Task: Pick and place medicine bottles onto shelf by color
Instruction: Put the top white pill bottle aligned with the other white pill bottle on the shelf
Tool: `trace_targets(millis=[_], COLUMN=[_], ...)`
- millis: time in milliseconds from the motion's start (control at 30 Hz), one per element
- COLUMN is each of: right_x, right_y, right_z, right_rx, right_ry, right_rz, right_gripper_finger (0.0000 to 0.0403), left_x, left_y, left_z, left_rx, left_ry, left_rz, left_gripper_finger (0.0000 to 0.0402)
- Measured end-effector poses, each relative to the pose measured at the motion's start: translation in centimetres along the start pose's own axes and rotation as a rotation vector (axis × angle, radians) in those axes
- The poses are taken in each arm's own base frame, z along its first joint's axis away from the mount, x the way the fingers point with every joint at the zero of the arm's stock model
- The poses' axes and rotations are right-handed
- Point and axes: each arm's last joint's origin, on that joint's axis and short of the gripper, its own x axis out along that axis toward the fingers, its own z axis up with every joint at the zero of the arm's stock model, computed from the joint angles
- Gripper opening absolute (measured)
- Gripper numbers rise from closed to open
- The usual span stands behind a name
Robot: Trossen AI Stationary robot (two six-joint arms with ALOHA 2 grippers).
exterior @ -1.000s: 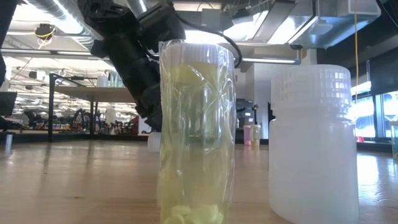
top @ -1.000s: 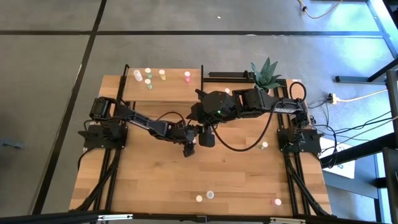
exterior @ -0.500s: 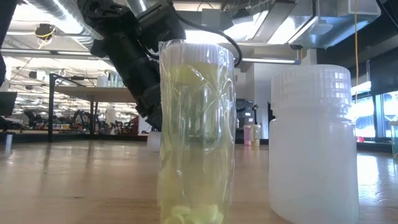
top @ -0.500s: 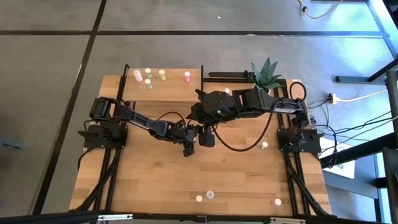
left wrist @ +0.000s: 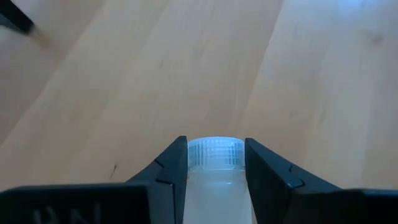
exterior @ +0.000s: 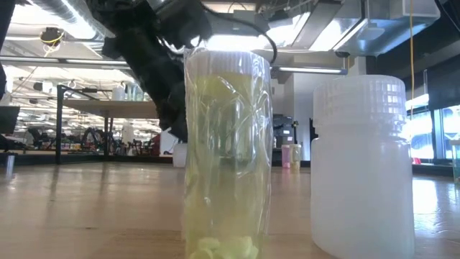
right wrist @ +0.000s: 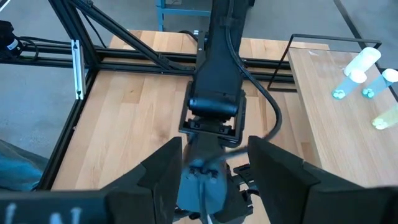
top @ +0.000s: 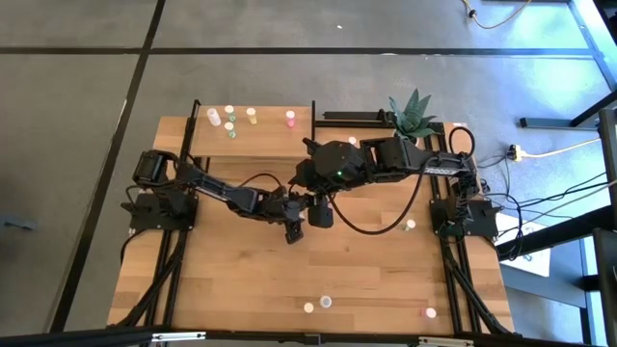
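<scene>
A white-capped medicine bottle [left wrist: 214,163] is clamped between the fingers of the left gripper [top: 293,228] near the middle of the table [top: 231,289], with its ribbed cap seen between the two dark fingers [left wrist: 166,171] in the left wrist view. The right gripper [top: 319,214] is held high above it with its fingers spread apart and nothing between them. Five bottles [top: 229,120] are stood on the shelf [top: 260,140] at the table's far left corner, while others [top: 326,302] are left along the near edge.
</scene>
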Motion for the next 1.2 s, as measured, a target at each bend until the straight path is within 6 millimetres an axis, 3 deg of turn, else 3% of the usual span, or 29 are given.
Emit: trace_targets(millis=[267, 533, 833, 1200], right_x=[0.0, 0.0, 0.0, 0.0], right_y=[0.0, 0.0, 0.0, 0.0], right_z=[0.0, 0.1, 0.2, 0.3], right_rx=[0.0, 0.001, 0.002, 0.003], right_ry=[-0.004, -0.012, -0.026, -0.03], right_rz=[0.0, 0.001, 0.001, 0.001], right_gripper_finger=[0.0186, 0.0186, 0.0186, 0.0186], left_x=[-3.7, -6.3, -6.0, -6.1], left_y=[-0.7, -0.3, 0.8, 1.5], left_z=[-0.6, -3.9, -7.9, -8.5], left_rx=[-0.059, -0.185, -0.212, -0.138], left_ry=[-0.139, -0.387, -0.612, -0.698], left_rz=[0.049, 0.049, 0.002, 0.061], left_gripper_finger=[0.0114, 0.0114, 0.0114, 0.0114])
